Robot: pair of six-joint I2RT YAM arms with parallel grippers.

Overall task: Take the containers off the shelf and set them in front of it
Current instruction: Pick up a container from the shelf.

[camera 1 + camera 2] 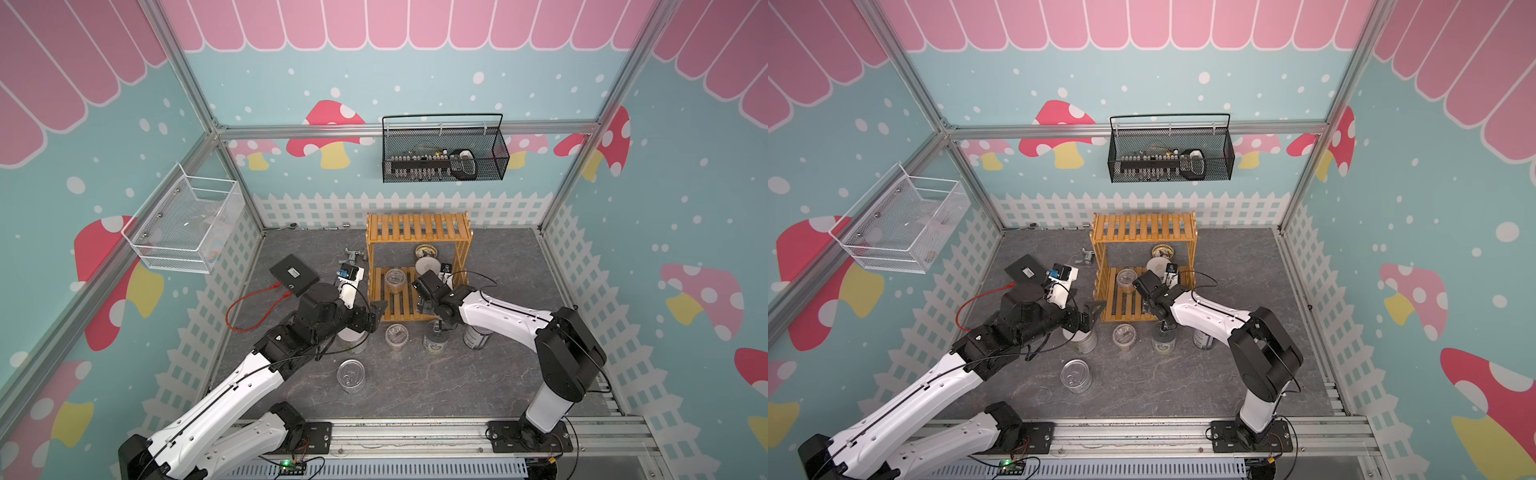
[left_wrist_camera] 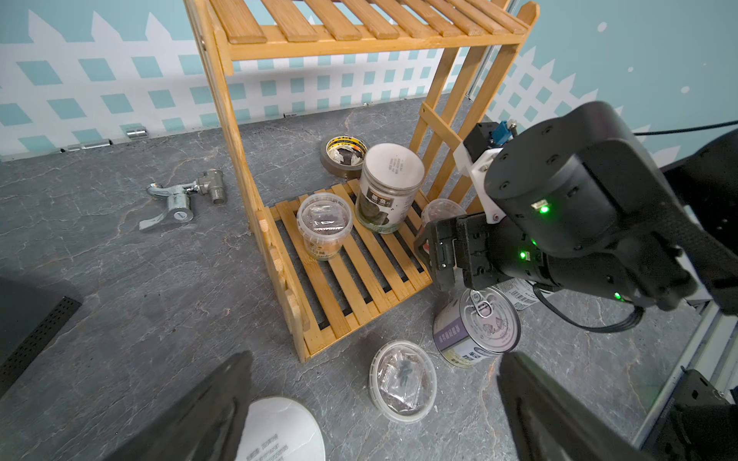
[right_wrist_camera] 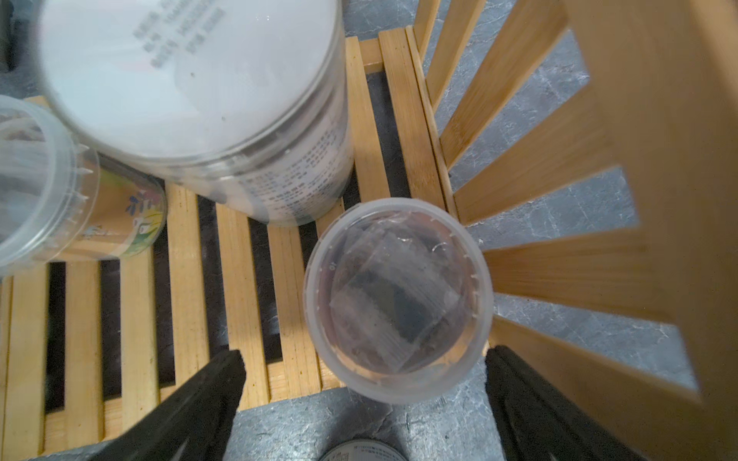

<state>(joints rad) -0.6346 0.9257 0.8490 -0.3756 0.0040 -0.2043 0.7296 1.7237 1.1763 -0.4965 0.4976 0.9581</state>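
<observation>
Grey marbled tabletop (image 1: 457,386) with wooden shelf (image 1: 417,226), tins (image 1: 351,376), clear jar (image 1: 396,336), tap (image 1: 352,254), black box (image 1: 294,274)

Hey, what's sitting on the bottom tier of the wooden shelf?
Three containers: a small clear jar, a tall white-lidded jar and a second clear jar. In both top views the right arm covers that last one; only the wrist cameras show it.

I'm seeing the left gripper (image 2: 375,357) hanging wide open over a white lid (image 2: 279,431), the shelf (image 2: 371,48) carrying a clear tub (image 2: 324,223) and a white-lidded jar (image 2: 389,187) on its lower tier, a tin (image 2: 485,323) standing out front.
</observation>
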